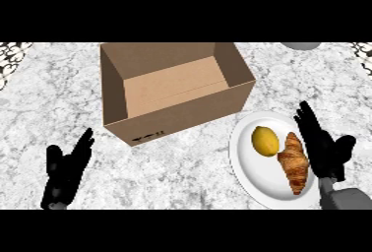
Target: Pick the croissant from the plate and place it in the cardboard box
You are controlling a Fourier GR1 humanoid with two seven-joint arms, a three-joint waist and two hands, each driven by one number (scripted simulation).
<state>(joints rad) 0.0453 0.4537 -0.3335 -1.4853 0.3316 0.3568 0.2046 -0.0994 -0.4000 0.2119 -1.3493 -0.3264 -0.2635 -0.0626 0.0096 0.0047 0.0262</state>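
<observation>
A golden-brown croissant (294,163) lies on the right half of a white plate (251,172), beside a yellow lemon (265,141). My right hand (320,145) is open with straight fingers, hovering just right of the croissant over the plate's right rim. An open cardboard box (174,88) stands up and to the left of the plate, its inside bare. At the lower left my left hand (67,170) rests open, fingers up, well away from the plate but close to the box.
The counter (181,167) is grey-white marble. A pale round object (300,45) shows partly at the top right edge. Dark patterned patches (11,51) sit at both top corners.
</observation>
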